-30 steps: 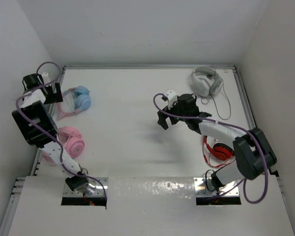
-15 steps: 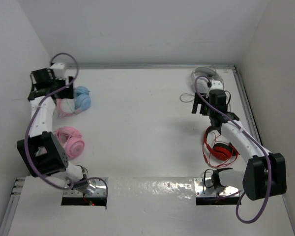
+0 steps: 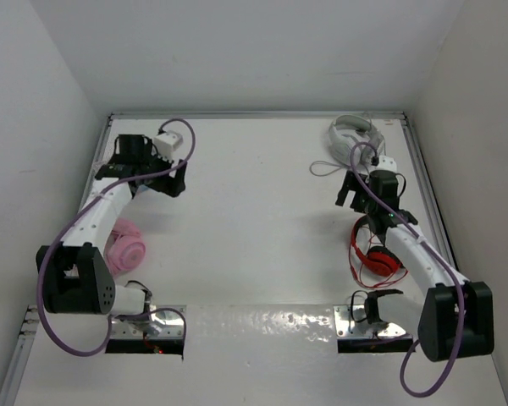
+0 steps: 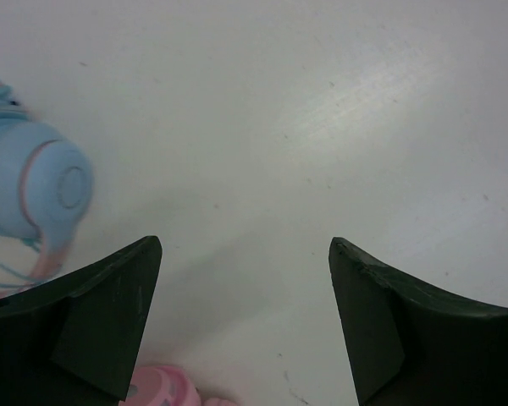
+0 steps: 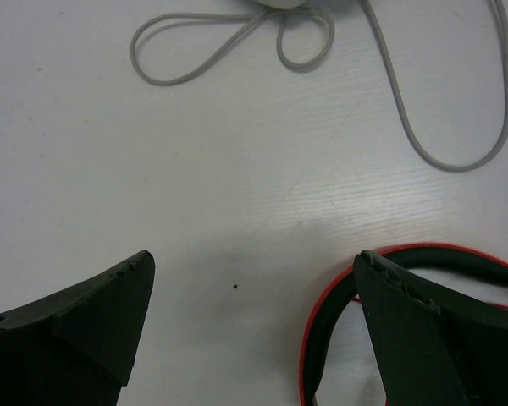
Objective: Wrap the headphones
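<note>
The white desk [image 3: 254, 228] carries a red pair [image 3: 379, 259] by its right edge. A white pair [image 3: 354, 135] lies beyond the red pair, its grey cable [image 5: 457, 167] looping loosely toward it. Far left of the red pair lie an all-pink pair [image 3: 123, 245] and the light-blue headphones [image 4: 51, 182].

White table [image 3: 254, 220], 3 plain walls [image 3: 254, 51]; light seemingly diffuse.

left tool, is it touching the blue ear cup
Apart. The left wrist view shows bare table between the blue ear cup and the nearer finger of the left tool.
</note>
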Robot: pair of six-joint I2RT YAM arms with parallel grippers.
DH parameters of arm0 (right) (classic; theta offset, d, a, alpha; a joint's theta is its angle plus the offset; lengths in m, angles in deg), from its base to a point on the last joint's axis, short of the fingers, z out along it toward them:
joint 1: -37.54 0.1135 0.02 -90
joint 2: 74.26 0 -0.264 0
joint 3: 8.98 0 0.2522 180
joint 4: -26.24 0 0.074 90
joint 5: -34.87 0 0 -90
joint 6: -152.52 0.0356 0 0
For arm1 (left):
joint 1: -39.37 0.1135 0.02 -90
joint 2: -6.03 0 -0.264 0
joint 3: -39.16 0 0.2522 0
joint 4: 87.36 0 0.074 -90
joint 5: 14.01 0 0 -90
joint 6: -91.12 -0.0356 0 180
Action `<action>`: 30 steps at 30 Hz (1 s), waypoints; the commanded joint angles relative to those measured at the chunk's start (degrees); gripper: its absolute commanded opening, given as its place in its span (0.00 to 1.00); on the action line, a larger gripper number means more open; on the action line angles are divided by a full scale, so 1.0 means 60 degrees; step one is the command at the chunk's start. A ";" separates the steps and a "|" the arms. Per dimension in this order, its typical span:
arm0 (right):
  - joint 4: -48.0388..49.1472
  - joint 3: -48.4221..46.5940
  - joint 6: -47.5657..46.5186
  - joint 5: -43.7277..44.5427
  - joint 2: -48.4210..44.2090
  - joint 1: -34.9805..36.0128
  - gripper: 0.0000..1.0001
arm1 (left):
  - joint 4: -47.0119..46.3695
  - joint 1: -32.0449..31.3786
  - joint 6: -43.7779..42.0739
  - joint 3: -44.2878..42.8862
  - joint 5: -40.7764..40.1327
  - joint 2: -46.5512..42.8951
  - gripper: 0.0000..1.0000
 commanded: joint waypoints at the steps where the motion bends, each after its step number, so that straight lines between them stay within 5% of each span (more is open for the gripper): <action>1: 0.0553 0.0715 0.0833 -0.0162 -0.0609 0.0017 0.99 | 0.0118 -0.0814 -0.0449 0.0591 -0.0074 -0.0394 0.78; 10: 0.1579 0.2212 0.1128 -0.0776 -0.1971 0.0017 0.99 | -0.0629 -0.1564 -0.1241 0.2673 -0.0647 -0.0980 0.78; 21: 0.1595 0.2154 0.1348 -0.1407 -0.1797 0.0017 0.99 | -0.0378 -0.2383 -0.3130 0.4796 -0.0294 -0.2385 0.79; 30: 0.1463 0.2154 0.1289 -0.1598 -0.1869 0.0017 0.99 | -0.1098 -0.3190 -0.2706 0.5604 -0.1145 -0.3104 0.79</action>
